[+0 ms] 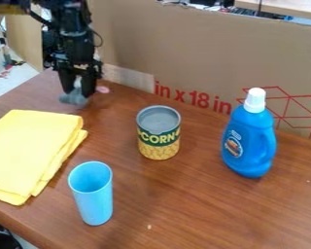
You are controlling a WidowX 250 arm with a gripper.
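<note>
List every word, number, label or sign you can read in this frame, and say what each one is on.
"CORN": on the can, on its green band.
"in x 18 in": in red on the cardboard behind the table.
Blue bottle: label print too small to read.
Cardboard, right edge: small red print, too small to read in full.

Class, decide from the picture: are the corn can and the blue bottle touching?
Apart. The camera view shows brown tabletop separating the corn can from the blue bottle.
</note>
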